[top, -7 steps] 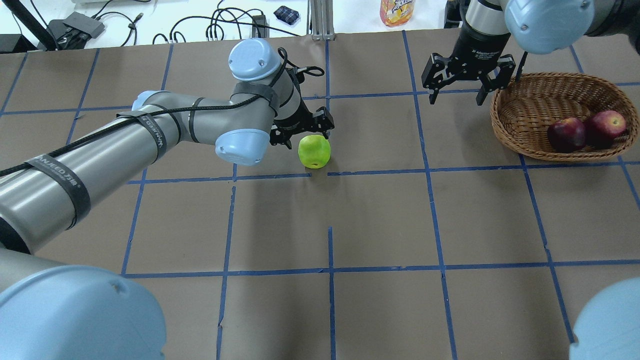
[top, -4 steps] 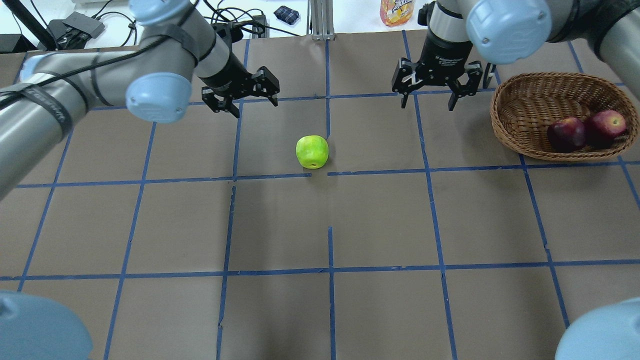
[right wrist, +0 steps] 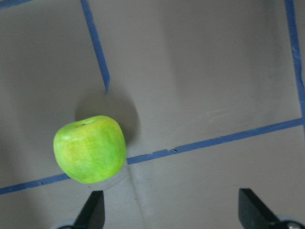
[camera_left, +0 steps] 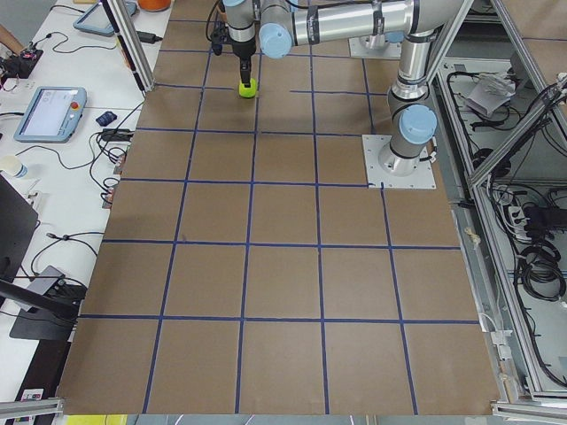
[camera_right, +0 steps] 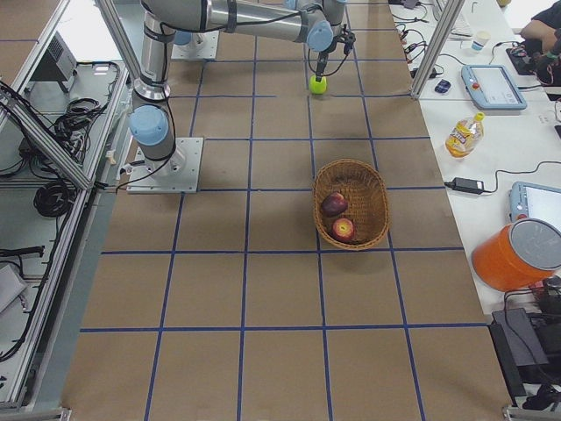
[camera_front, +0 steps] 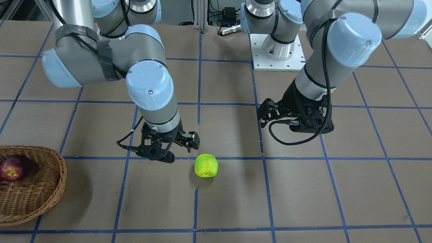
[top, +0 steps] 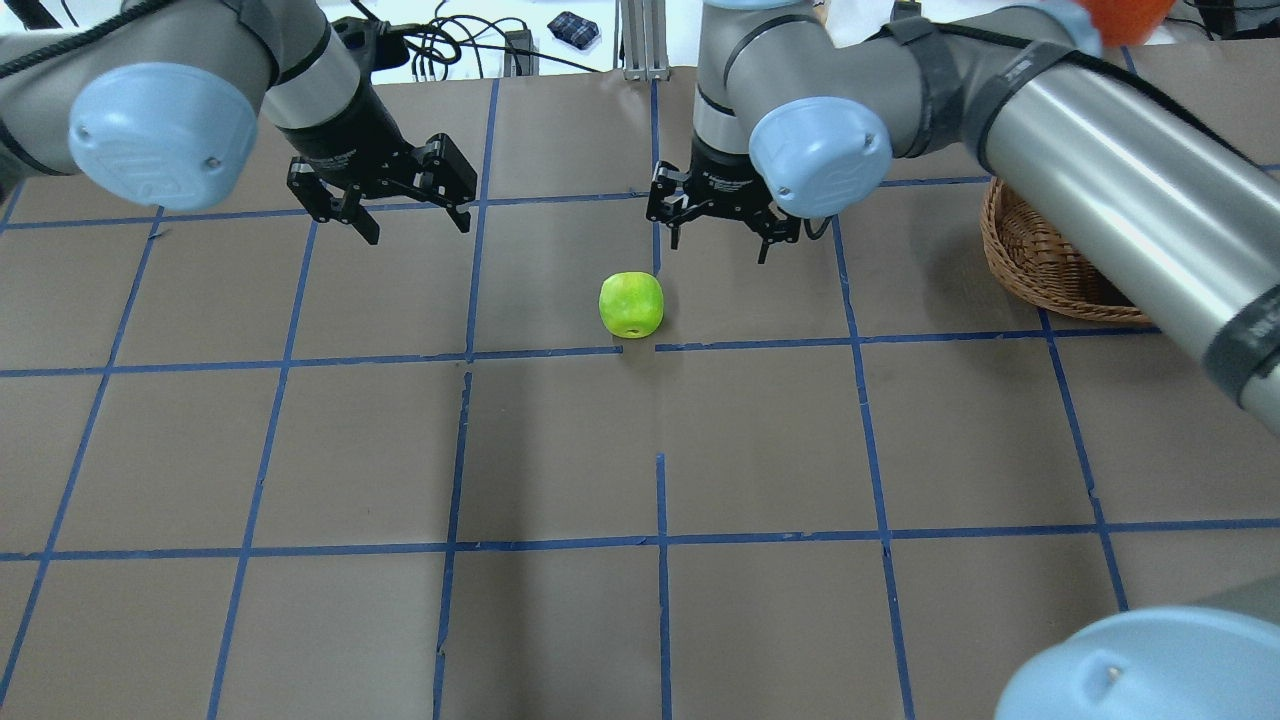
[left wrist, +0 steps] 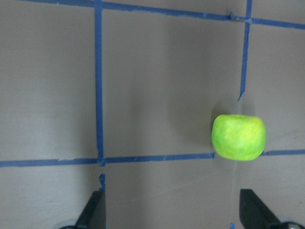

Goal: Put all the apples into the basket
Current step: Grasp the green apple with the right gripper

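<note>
Overhead exterior view: the green apple [top: 631, 305] sits on the bench [top: 760, 440], well apart from the basket [top: 1030, 265]. The right jaws hang spread wide, holding nothing, just beyond it. The left jaws, likewise spread and bare, are farther off. A red apple [camera_right: 343, 230] and a dark apple [camera_right: 333, 204] lie inside the basket.

No lettering can be read; small white print on the right tool [top: 718, 250] is illegible.
</note>
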